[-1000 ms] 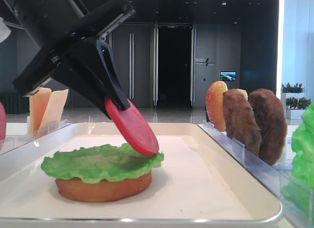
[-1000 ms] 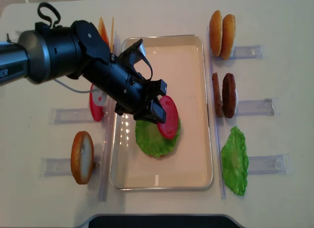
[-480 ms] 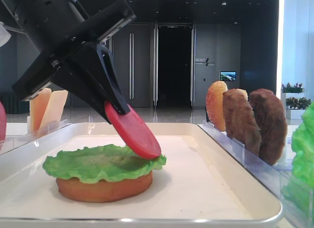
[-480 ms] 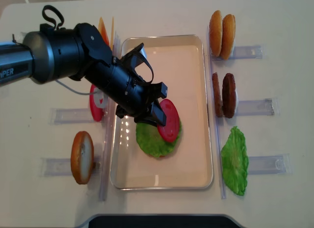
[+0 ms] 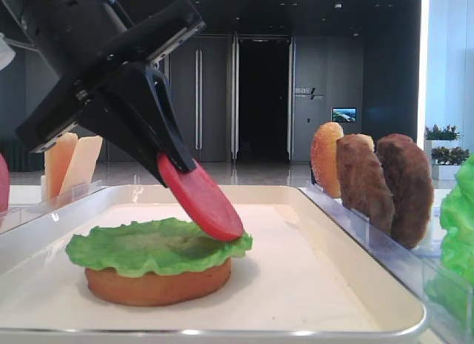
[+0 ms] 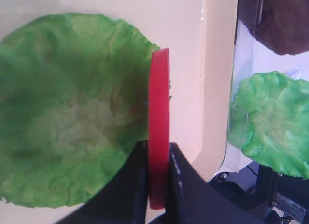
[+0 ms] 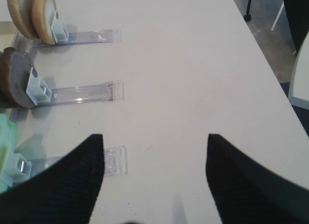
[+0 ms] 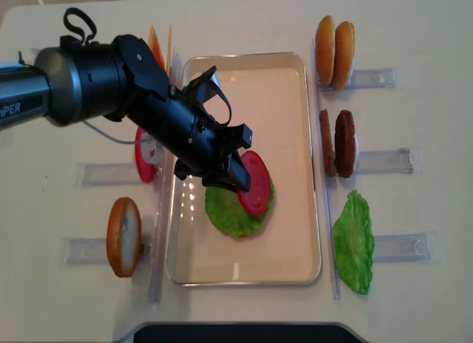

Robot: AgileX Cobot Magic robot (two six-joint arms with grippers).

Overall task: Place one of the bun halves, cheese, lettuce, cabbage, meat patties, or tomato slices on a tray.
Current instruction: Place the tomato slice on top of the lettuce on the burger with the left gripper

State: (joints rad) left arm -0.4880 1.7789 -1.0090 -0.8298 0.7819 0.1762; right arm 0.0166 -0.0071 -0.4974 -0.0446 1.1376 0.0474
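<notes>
Left end effector [image 5: 174,162] clamped on tomato slice [image 5: 200,198], tilted — its low edge touching the lettuce [image 5: 148,244] on the tray [image 5: 355,285]. Release while tilted — slice may slide off.

Bright, even light fills the overhead view. In the low side view a dim hall backs the scene, glare lining the tray [image 5: 370,285] rim. The wrist views look soft, perhaps out of focus near the lens.

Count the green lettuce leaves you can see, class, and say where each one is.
2. One lettuce leaf lies on the bun on the tray; the other leaf stands in the rack right of the tray. None seems hidden.
</notes>
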